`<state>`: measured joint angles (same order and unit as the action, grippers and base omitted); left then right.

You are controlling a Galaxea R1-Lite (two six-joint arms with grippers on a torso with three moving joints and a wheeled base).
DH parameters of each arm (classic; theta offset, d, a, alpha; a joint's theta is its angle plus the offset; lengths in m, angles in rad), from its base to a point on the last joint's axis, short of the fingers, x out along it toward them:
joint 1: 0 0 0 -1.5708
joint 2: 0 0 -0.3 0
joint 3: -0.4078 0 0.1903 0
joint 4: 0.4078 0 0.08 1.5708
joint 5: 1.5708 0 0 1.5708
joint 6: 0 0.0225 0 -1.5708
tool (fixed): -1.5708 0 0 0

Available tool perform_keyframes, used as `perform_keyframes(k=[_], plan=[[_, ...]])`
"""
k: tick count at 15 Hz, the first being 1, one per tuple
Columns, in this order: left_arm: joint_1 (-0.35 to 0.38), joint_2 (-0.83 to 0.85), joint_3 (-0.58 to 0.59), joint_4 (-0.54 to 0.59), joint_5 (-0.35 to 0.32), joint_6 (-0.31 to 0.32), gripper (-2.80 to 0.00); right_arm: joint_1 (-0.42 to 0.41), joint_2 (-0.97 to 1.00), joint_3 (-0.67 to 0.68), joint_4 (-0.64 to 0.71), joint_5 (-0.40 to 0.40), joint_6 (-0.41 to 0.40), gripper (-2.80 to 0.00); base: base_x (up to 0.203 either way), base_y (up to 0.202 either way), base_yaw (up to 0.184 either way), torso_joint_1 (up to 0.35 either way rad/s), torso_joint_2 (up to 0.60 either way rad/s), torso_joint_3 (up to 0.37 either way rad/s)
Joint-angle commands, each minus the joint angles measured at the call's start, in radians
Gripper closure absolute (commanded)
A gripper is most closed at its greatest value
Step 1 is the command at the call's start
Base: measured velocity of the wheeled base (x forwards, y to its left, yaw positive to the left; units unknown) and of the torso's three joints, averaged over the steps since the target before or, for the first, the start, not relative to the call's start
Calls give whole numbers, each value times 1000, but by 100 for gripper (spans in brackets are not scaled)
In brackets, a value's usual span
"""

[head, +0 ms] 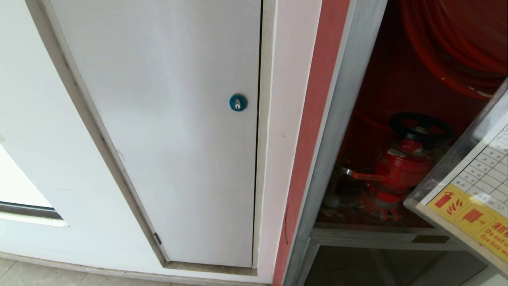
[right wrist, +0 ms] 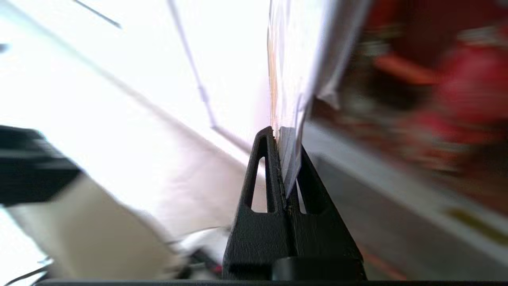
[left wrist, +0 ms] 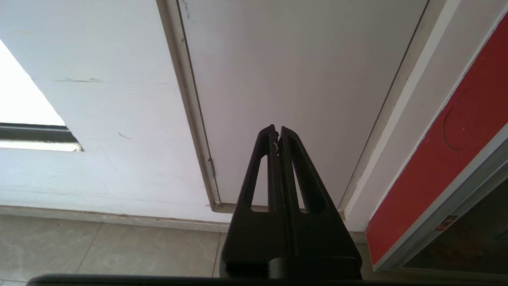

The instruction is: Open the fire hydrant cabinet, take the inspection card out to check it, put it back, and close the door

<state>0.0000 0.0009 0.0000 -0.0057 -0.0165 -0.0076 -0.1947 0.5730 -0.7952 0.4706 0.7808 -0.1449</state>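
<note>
The fire hydrant cabinet (head: 342, 119) stands open at the right of the head view, its silver frame around a red interior. The inspection card (head: 478, 180), a whitish sheet with a printed grid and a yellow fire label, hangs tilted in front of the opening. In the right wrist view my right gripper (right wrist: 282, 133) is shut on the card's (right wrist: 289, 79) lower edge, seen edge-on. My left gripper (left wrist: 277, 131) is shut and empty, parked low before the white wall. The door with the blue lock is in view.
Inside the cabinet sit a red valve (head: 401, 167) with a black handwheel and a coiled red hose (head: 448, 43). A white panel with a blue round lock (head: 238, 102) fills the wall to the left. Tiled floor (left wrist: 99, 250) lies below.
</note>
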Motion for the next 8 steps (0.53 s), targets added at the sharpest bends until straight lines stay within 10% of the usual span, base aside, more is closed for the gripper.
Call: perform_keyframes(k=[1,8], plan=[[0,1,0,0,0,-1,0,0,16,15,3,98,12,0,0,0,0,0,0,0],[0,1,0,0,0,0,0,83,72,30,-2,252,7,0,0,0,0,0,0,0]])
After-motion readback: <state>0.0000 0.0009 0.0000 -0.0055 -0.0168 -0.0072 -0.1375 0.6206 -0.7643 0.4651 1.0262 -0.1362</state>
